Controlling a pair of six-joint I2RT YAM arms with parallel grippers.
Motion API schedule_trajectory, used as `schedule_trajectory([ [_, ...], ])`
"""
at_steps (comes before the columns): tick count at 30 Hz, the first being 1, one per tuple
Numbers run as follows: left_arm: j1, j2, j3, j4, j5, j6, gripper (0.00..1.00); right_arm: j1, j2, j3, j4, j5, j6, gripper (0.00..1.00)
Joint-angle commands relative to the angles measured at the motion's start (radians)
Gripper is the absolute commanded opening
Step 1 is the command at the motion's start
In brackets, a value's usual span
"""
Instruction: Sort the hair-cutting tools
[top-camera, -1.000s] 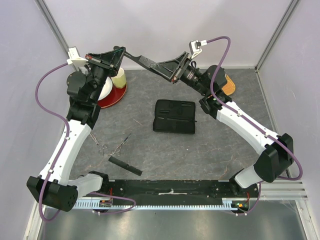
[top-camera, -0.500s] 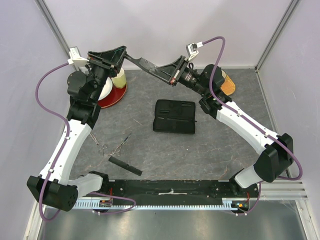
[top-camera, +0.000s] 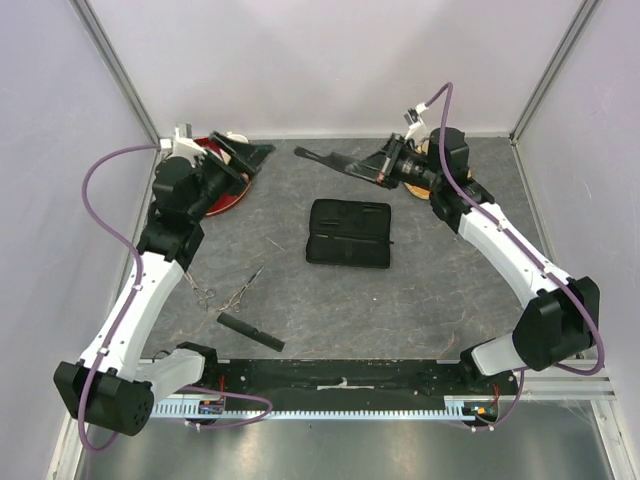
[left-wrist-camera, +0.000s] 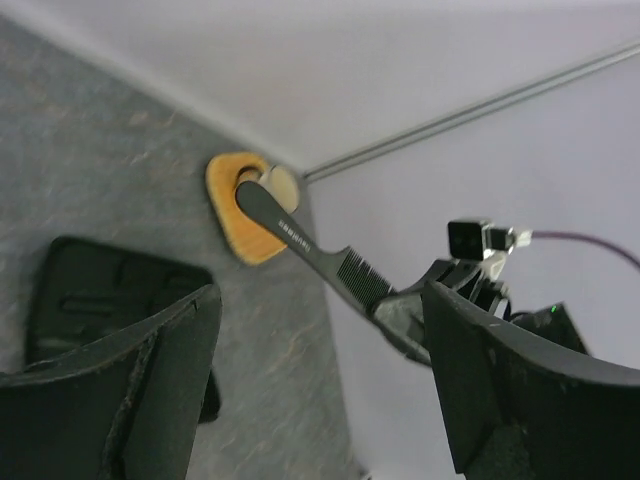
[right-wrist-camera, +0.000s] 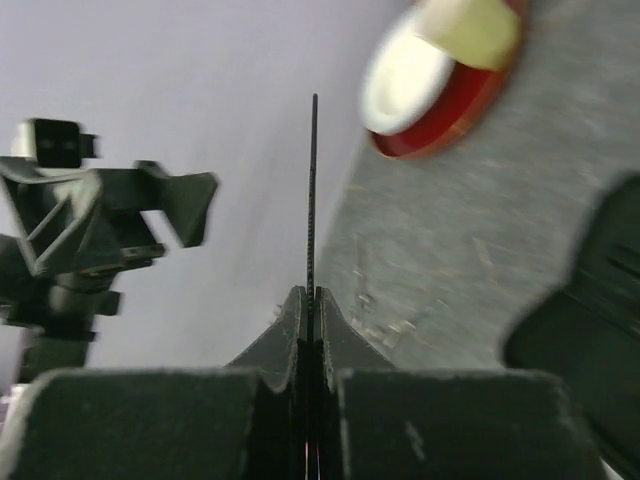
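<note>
While right gripper pinches handled comb aloft over back of table, left gripper stands wide, empty, by red dish. Step: carrying comb to its container. Next: likely swing to black zip case, lower, release.

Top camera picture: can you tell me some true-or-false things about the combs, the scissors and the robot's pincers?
1. The right pincer is shut on the black plastic comb with a handle. True.
2. The left pincer is holding a comb too. False: it is open and empty, hanging by the round red plate.
3. Both slim silver metal scissors lie on the grey table. True.
4. The plain black plastic comb sits on top of the black rectangular zip case. False: it lies on the table near the arm bases, apart from the case.
</note>
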Motion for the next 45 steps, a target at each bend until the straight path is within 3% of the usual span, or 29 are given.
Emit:
schedule_trajectory([
  [1, 0.002, 0.028, -0.091, -0.107, 0.129, 0.155, 0.85, -0.086, -0.022, -0.056, -0.282, -0.098, -0.276, 0.00],
  [5, -0.008, 0.161, -0.148, -0.105, 0.272, 0.186, 0.78, -0.109, -0.016, -0.090, -0.473, -0.025, -0.413, 0.00],
  [9, -0.050, 0.290, -0.153, -0.107, 0.323, 0.252, 0.67, -0.134, -0.039, -0.183, -0.496, -0.024, -0.417, 0.00],
  [17, -0.154, 0.483, -0.163, -0.032, 0.398, 0.274, 0.57, -0.177, -0.104, -0.318, -0.583, -0.003, -0.455, 0.00],
  [28, -0.234, 0.687, -0.150, -0.168, 0.206, 0.372, 0.47, -0.212, -0.101, -0.372, -0.605, 0.062, -0.472, 0.00],
  [45, -0.234, 0.733, -0.165, -0.185, 0.185, 0.396, 0.42, -0.280, 0.063, -0.401, -0.557, 0.026, -0.547, 0.00],
])
